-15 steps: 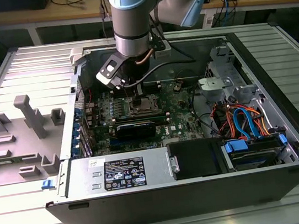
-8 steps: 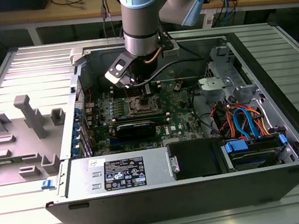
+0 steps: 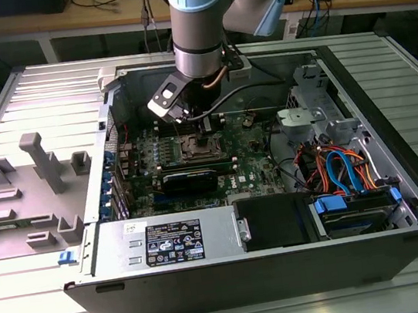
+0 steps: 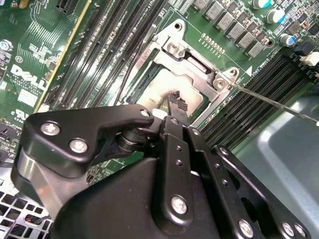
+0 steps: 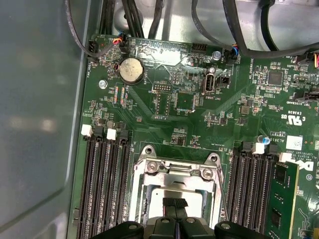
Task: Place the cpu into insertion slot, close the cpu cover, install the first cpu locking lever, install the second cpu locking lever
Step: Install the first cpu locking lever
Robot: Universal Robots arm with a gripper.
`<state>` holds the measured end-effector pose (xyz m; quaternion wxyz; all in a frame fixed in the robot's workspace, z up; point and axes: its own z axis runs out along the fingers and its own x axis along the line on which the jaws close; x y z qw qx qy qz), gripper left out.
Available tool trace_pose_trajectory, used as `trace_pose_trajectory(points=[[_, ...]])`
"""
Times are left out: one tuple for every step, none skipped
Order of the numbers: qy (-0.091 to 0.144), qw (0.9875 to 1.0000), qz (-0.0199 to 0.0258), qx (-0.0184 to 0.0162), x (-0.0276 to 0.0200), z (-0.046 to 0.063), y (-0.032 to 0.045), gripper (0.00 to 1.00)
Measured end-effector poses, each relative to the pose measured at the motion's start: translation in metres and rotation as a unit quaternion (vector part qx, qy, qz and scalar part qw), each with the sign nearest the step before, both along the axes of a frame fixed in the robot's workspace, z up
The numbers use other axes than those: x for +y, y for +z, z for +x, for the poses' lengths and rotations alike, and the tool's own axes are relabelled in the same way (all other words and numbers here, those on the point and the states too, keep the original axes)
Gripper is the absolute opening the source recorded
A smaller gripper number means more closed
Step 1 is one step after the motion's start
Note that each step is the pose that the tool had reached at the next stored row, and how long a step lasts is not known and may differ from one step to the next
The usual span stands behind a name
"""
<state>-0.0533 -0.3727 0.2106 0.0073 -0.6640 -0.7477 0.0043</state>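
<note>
We find the computer case (image 3: 212, 288) lying open on a ribbed metal table (image 3: 36, 87). The arm (image 3: 197, 41) reaches down into it from above. The gripper (image 3: 204, 130) stands over the insertion slot (image 3: 195, 151) on the green motherboard (image 3: 253, 162).

In both wrist views the cpu (image 4: 152, 92) lies flat in the slot. Its silvery top shows through the window of the cpu cover (image 5: 174, 168), which lies down around it. Two screw heads show along one edge of the cover. Banks of memory slots (image 5: 104, 184) flank the socket on two sides.

The fingertips (image 5: 169, 203) are drawn together with no gap that we can see, and nothing is gripped between them. They sit directly over the middle of the cpu top. We cannot tell whether they touch the metal.

In the second wrist view a thin locking lever (image 4: 269, 101) runs from a corner of the cover out across the neighbouring memory slots. We cannot tell whether it is latched.

Other items noted:
- A coin cell battery (image 5: 131, 69) sits on the board, well apart from the socket.
- A long black card (image 3: 189, 179) lies just beside the socket.
- The power supply (image 3: 166, 240) lies along the near wall of the case.
- Blue and orange cables (image 3: 343, 169) lie toward the exterior view's right.
- A grey plastic fixture (image 3: 39, 165) stands on the table outside the case, at the exterior view's left.
</note>
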Motion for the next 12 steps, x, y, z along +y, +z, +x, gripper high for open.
trace_pose_trajectory(points=[[0.0, 1.0, -0.0001, 0.0, 0.0, 0.0, 0.0004, 0.11], [0.0, 1.0, 0.0, 0.0, 0.0, 0.0, 0.0009, 0.11], [0.0, 1.0, -0.0001, 0.0001, 0.0, 0.0, 0.0016, 0.11], [0.0, 1.0, -0.0001, 0.0, 0.0, 0.0, 0.0023, 0.11], [0.0, 1.0, 0.0, 0.0, 0.0, 0.0, 0.0031, 0.11], [0.0, 1.0, 0.0, 0.0, 0.0, 0.0, 0.0038, 0.11], [0.0, 1.0, 0.0, 0.0, 0.0, 0.0, 0.0049, 0.11], [0.0, 1.0, 0.0, 0.0, 0.0, 0.0, 0.0053, 0.11], [0.0, 1.0, 0.0, 0.0, 0.0, 0.0, 0.0057, 0.11], [0.0, 1.0, 0.0, 0.0, 0.0, 0.0, 0.0062, 0.11], [0.0, 1.0, 0.0, 0.0, 0.0, 0.0, 0.0065, 0.11], [0.0, 1.0, -0.0001, 0.0, 0.0, 0.0, 0.007, 0.11]])
